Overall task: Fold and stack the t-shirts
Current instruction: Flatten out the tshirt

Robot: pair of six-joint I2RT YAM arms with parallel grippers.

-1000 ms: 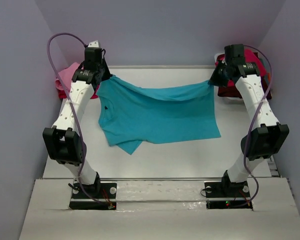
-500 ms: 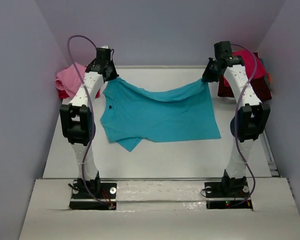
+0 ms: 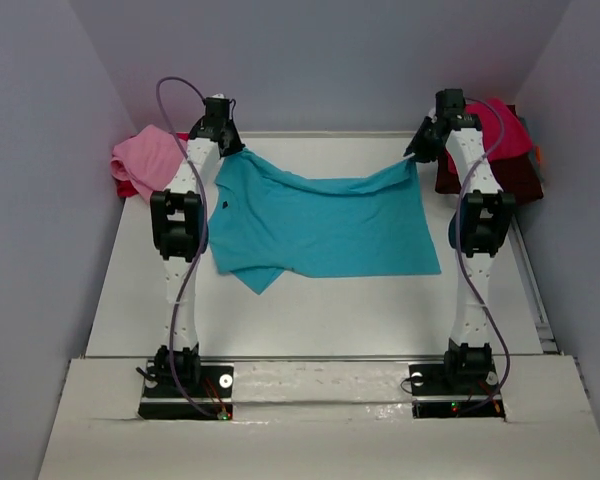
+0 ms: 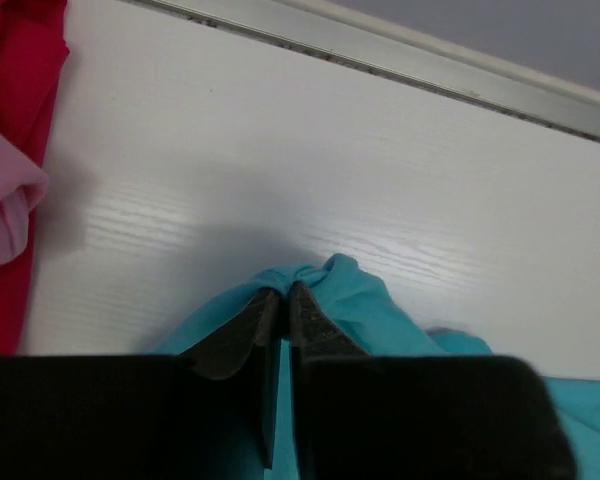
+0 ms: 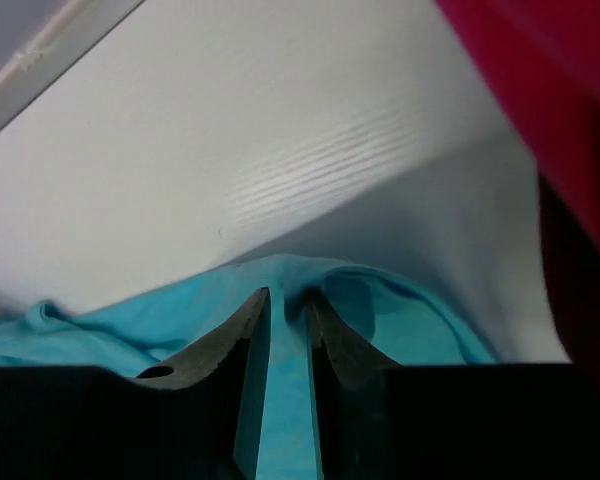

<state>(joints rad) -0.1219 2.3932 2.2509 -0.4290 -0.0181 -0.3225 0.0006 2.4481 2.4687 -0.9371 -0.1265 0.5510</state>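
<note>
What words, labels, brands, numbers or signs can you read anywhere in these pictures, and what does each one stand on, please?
No text can be read in any of the views.
Small dark tag near the collar of the turquoise t-shirt: too small to read, if it bears any text at all.

Red t-shirt [image 4: 18, 110] partly beyond the left edge.
</note>
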